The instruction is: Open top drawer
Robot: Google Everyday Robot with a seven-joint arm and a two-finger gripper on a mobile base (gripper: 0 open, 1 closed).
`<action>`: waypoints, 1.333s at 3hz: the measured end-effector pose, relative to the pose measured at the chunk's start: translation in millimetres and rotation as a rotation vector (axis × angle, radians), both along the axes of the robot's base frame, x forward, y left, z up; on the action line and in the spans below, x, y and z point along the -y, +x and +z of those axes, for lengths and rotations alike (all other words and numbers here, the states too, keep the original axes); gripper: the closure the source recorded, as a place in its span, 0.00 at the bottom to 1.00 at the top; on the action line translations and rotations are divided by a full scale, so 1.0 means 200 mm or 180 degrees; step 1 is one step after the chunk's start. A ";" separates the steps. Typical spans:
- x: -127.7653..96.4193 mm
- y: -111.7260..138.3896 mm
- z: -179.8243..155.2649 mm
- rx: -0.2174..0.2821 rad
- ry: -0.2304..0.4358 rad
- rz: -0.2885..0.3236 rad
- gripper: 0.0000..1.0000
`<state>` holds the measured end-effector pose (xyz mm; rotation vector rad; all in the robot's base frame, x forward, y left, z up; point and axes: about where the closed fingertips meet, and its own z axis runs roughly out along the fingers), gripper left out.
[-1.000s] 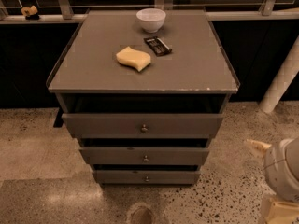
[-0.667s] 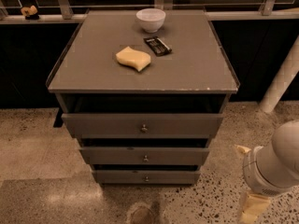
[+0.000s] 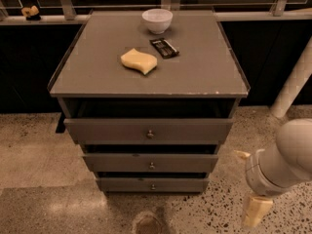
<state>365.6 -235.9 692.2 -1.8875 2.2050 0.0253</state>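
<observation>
The top drawer (image 3: 112, 129) is the widest grey-brown front of three in the cabinet, with a small round metal knob (image 3: 150, 134) at its centre. A dark gap shows between its upper edge and the cabinet top. My gripper (image 3: 249, 184) is low at the right, on the end of my white arm (image 3: 285, 157), over the floor beside the cabinet's lower right corner. It is well apart from the knob and holds nothing. Its two cream fingers (image 3: 256, 210) stand apart, open.
On the cabinet top (image 3: 97, 67) lie a white bowl (image 3: 157, 20), a yellow sponge (image 3: 139, 61) and a dark packet (image 3: 164, 47). Two narrower drawers (image 3: 122, 162) sit below. A white post (image 3: 295, 82) stands at the right. A railing runs behind. The floor is speckled.
My arm and gripper have moved left, further into view, closer to the cabinet's right side. The drawers have not moved.
</observation>
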 end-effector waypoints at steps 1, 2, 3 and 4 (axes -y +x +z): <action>-0.19 0.13 -0.12 0.0002 0.0308 0.0515 0.00; -0.33 0.21 -0.13 0.0270 0.0488 0.0702 0.00; -0.41 0.30 -0.10 0.0682 0.0529 0.0549 0.00; -0.41 0.37 -0.07 0.0871 0.0529 0.0499 0.00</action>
